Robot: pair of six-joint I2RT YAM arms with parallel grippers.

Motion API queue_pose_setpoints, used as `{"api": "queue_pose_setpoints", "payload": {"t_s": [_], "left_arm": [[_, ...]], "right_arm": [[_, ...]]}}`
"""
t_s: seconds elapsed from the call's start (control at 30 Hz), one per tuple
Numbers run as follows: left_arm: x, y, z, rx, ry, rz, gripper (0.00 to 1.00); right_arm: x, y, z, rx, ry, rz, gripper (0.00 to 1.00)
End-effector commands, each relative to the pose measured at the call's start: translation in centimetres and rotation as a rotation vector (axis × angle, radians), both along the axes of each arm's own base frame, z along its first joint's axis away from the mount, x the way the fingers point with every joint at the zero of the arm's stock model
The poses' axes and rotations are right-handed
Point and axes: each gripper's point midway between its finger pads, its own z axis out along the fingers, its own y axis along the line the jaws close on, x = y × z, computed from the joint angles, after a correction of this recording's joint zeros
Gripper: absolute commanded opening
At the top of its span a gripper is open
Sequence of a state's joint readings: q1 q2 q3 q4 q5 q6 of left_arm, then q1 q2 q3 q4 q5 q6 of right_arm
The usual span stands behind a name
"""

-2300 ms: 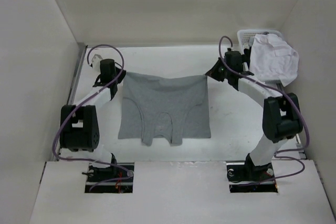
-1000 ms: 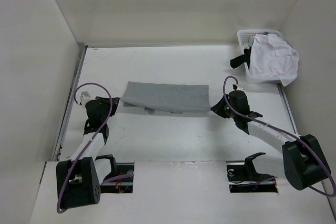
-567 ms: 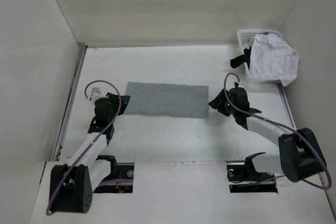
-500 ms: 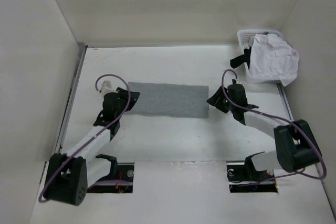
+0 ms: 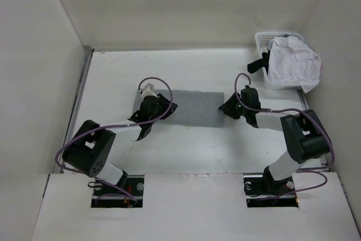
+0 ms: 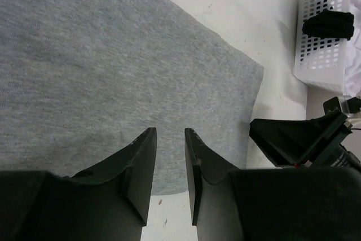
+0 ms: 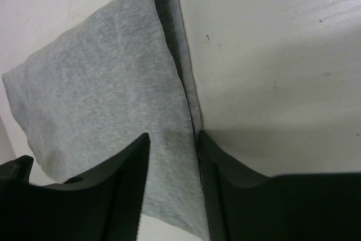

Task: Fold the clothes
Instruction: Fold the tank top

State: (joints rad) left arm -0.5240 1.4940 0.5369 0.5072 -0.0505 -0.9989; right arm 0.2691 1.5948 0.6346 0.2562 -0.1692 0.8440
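The clothes, one light-grey T-shirt (image 5: 194,107), lie folded into a flat rectangle in the middle of the table. My left gripper (image 5: 171,107) reaches in over the shirt's left part. In the left wrist view its jaws (image 6: 170,134) stand a little apart above the grey knit (image 6: 113,55), with nothing between them. My right gripper (image 5: 224,107) is at the shirt's right edge. In the right wrist view it is open (image 7: 172,136), with one finger over the cloth (image 7: 101,94) and the other beside the folded edge on the table.
A white basket (image 5: 260,40) stands at the back right with a white shirt (image 5: 293,60) heaped in it and a black item (image 5: 258,65) hanging at its left side. White walls enclose the table on three sides.
Both grippers have let go of the shirt's near corners and opened. The left arm swung right over the shirt. The right gripper moved down to its right edge. The shirt now lies flat.
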Motion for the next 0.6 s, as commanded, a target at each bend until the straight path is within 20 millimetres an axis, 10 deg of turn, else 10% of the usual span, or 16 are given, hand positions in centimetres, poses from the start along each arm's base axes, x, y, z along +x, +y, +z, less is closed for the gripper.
{"api": "queue_pose_setpoints", "payload": {"t_s": [0.0, 0.2, 0.57], "left_arm": [[0.2, 0.0, 2.4, -0.019, -0.110, -0.009, 0.25], [-1.3, 0.4, 3.6, -0.013, -0.149, -0.034, 0.25], [-4.4, -1.3, 5.8, -0.030, -0.195, -0.106, 0.25]], "right_arm": [[-0.1, 0.8, -1.0, 0.053, 0.037, -0.012, 0.42], [0.3, 0.7, 0.1, 0.139, -0.023, -0.093, 0.07], [-5.3, -4.8, 8.0, -0.055, -0.215, -0.161, 0.01]]}}
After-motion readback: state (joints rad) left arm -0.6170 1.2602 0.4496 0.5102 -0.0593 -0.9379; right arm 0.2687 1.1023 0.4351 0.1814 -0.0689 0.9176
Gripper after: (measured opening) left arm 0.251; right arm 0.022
